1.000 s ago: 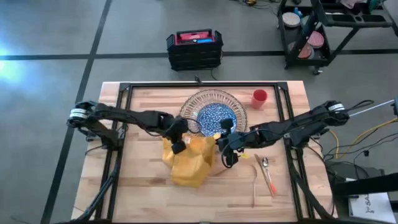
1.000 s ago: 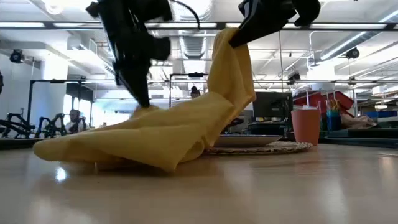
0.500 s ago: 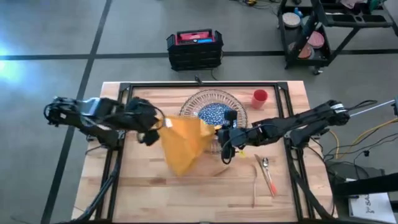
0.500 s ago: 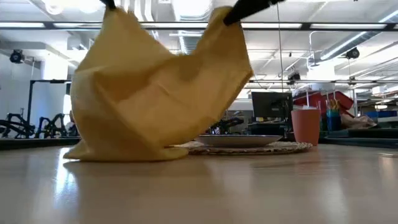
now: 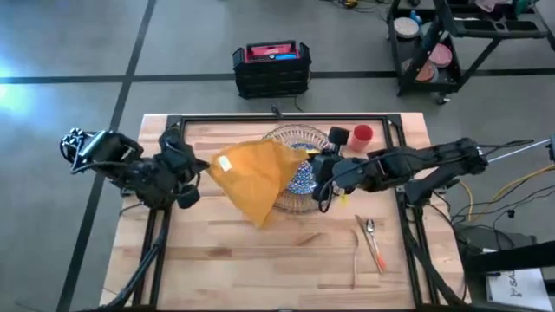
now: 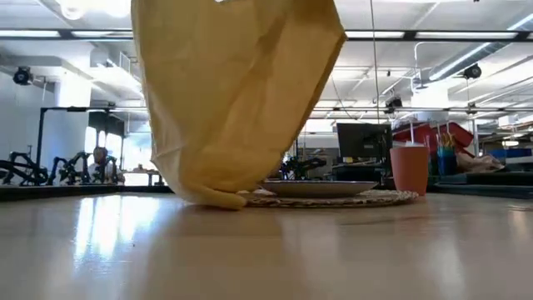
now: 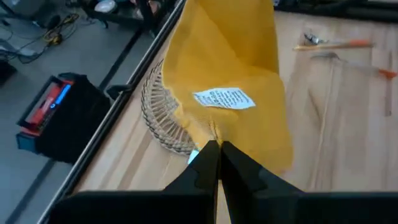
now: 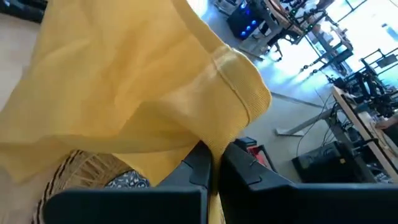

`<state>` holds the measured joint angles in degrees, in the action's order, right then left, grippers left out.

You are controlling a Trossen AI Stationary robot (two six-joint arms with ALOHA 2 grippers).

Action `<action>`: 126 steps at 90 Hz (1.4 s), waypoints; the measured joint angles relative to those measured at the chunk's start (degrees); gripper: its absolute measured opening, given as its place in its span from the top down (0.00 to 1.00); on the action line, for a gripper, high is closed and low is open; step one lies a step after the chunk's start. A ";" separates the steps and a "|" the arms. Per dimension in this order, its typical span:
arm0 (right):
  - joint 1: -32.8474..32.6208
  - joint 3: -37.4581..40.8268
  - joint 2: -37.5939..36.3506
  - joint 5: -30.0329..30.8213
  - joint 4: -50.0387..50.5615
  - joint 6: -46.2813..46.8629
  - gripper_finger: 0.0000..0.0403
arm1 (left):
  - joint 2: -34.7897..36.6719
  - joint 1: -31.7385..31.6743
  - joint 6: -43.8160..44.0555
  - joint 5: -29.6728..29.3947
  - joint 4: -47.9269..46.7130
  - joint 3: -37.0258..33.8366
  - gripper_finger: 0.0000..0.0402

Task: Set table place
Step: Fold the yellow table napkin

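Note:
A yellow napkin (image 5: 256,178) hangs spread between my two grippers above the table's middle, and only its lowest fold (image 6: 218,198) touches the wood. My left gripper (image 5: 208,166) is shut on the napkin's left upper corner. My right gripper (image 5: 319,169) is shut on the right upper corner. Behind and under the cloth, the round woven placemat (image 5: 295,133) carries the blue-patterned plate (image 5: 301,179). The red-orange cup (image 5: 362,134) stands to the plate's right. Orange-handled cutlery (image 5: 375,247) lies at the near right. My left gripper pinches the napkin's corner (image 7: 210,132) between its two fingers, just beside the white label (image 7: 224,98). The cloth hangs away below the hold. My right gripper pinches the hemmed edge (image 8: 225,138) near the other upper corner between its two fingers, and the cloth drapes slack from there.
Black frame rails run along the table's left (image 5: 165,221) and right (image 5: 409,234) sides. A black crate (image 5: 271,68) sits on the floor past the far edge. A wheeled cart (image 5: 434,43) stands at the far right. Bare wood lies near the front edge (image 5: 260,269).
My left gripper has risen and gone toward the table's left edge with its corner. My right gripper has risen toward the far edge. The napkin, which lay heaped on the table, has been lifted and spread out, and only its lowest fold stays on the wood.

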<state>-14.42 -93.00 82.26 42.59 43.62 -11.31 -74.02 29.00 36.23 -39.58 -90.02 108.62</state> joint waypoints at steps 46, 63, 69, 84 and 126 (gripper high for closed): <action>-7.49 -16.83 1.30 3.55 17.07 7.10 1.00 | -7.68 6.65 -8.20 -3.07 0.04 25.12 1.00; -10.05 -19.81 2.94 3.54 25.37 11.32 1.00 | -9.95 8.09 -6.81 -3.11 -0.06 26.31 1.00; -11.19 -20.15 3.15 3.54 26.07 11.39 1.00 | -11.12 8.46 -6.54 -3.18 -0.06 26.35 1.00; -13.87 -20.22 3.07 3.52 26.06 11.38 1.00 | -13.99 9.58 -5.69 -4.10 0.04 26.36 1.00; -16.72 -26.42 2.95 4.11 30.24 13.37 1.00 | -19.49 17.30 -15.33 -11.52 18.44 26.36 1.00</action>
<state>-31.14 -119.42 85.21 46.70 73.85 2.06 -93.51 46.30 20.90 -51.10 -71.58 134.98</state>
